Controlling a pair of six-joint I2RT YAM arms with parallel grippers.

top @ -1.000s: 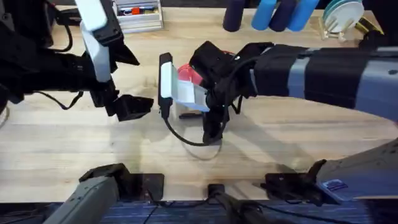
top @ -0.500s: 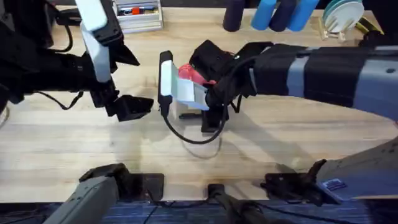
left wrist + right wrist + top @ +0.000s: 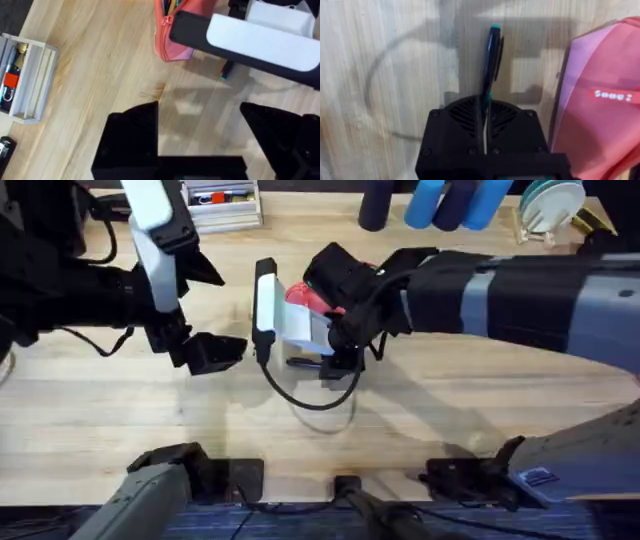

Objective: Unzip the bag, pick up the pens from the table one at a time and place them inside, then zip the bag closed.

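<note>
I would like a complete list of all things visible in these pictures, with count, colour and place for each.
Pink fabric pencil pouch: one, pink, mid-table under the right arm.
Dark pen with teal tip: one, lying on the table beside the pouch, gripped by the right tool.
Grey plastic organiser tray: one, grey, far left of the table, small items inside.
Blue and dark cylinders: several, far edge.
Plates in a rack: far right corner.
Light wooden plank table: one.
Left tool: black, open, hovering left of the pouch.
Right tool: black, shut on the pen.
</note>
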